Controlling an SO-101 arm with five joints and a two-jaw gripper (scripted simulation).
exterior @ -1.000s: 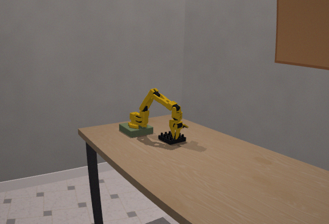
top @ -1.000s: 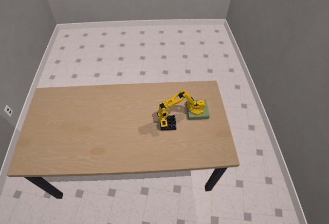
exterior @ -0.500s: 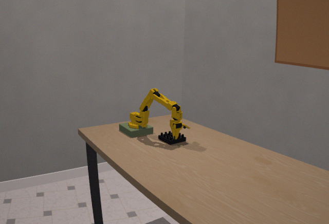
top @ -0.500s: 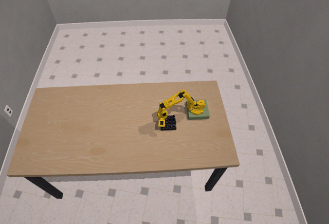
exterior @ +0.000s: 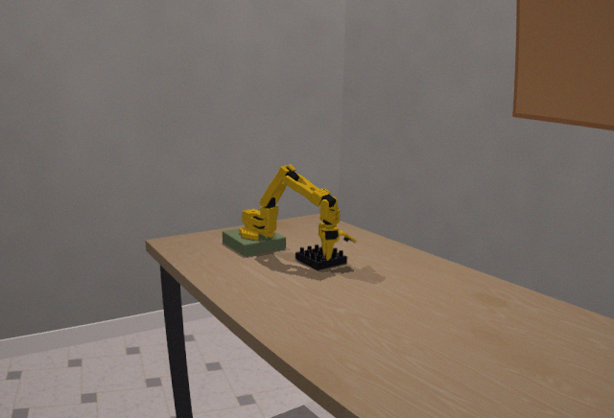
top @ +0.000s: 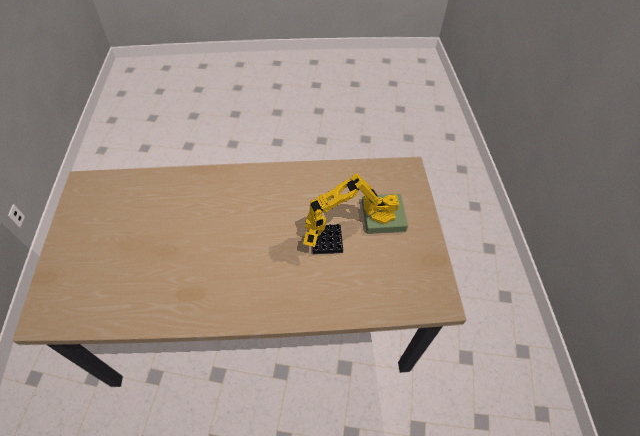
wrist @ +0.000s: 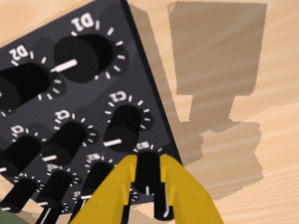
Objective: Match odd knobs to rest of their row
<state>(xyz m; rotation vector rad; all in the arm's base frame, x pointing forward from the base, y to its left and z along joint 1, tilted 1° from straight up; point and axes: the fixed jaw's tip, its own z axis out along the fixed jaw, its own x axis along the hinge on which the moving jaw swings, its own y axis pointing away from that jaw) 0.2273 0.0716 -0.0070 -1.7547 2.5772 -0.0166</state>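
Note:
The black knob box (top: 328,242) (exterior: 320,261) (wrist: 100,95) lies on the wooden table (top: 180,245) in front of the arm's base. In the wrist view its knobs are black with white pointers. Knob D1 (wrist: 78,58) and knob C1 (wrist: 122,127) stand along the box's right edge. My gripper (wrist: 148,161) (top: 313,237) (exterior: 328,253) reaches down onto the box's corner and is shut on the knob (wrist: 148,175) just below C1 in that column, which looks like B1. Its pointer is visible between the yellow fingers.
The arm stands on a green base block (top: 388,222) (exterior: 253,243) beside the box. The table's edge (top: 444,245) runs to the right of the base. A brown board (exterior: 565,47) hangs on the wall.

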